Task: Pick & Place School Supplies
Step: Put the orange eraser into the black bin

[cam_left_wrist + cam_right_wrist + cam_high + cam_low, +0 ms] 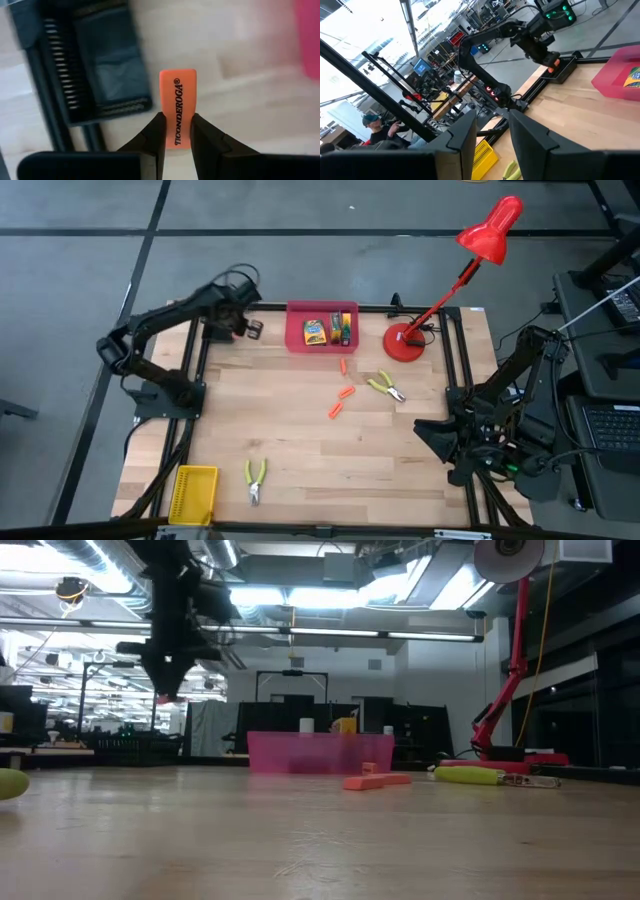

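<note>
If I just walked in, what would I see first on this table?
Probably the big red lamp leaning over the far right corner, and the pink bin at the far edge with crayon boxes inside. Then the left gripper, raised near the far left corner, pinching an orange stick, with more orange sticks and pliers lying mid-table.

The left claw (176, 131) pinches an orange stick (178, 102) between its two dark fingers (155, 132). The stick stands out past the fingertips, and black lettering along it reads TICONDEROGA. Beyond it lies the pale wooden counter (240, 115). A dark open bin with slotted sides sits blurred beside the stick, and a pink bin (310, 35) shows blurred at one edge.
</note>
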Robot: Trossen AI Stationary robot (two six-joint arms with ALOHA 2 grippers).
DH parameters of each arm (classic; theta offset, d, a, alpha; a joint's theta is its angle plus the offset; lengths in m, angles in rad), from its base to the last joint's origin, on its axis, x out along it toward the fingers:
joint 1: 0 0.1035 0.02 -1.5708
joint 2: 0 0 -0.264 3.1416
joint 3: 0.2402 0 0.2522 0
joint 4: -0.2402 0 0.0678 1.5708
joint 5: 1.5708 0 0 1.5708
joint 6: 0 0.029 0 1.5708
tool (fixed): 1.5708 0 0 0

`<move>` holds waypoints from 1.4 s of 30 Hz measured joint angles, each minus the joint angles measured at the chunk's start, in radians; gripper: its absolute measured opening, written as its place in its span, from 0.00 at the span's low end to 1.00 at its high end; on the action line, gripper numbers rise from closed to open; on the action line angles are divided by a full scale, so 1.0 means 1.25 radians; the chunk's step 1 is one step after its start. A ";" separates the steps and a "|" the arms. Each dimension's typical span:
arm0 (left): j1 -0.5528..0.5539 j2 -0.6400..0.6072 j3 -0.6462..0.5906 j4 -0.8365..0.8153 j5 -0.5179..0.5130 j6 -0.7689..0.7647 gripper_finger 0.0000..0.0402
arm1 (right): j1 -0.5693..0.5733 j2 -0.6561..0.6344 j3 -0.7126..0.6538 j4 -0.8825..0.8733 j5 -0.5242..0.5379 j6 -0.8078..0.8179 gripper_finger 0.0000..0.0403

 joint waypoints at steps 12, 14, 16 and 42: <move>0.243 0.064 0.000 0.091 0.051 0.062 0.17 | 0.000 0.000 0.000 0.000 0.016 0.038 0.30; 0.241 0.076 0.000 0.102 0.051 0.060 0.19 | 0.000 0.000 0.000 0.001 0.021 0.040 0.30; 0.240 0.086 0.000 0.112 0.054 0.066 0.24 | 0.000 0.000 0.000 0.007 0.031 0.039 0.30; -0.394 0.089 0.002 0.408 0.159 -0.144 0.51 | 0.001 0.000 0.000 0.007 0.077 0.024 0.30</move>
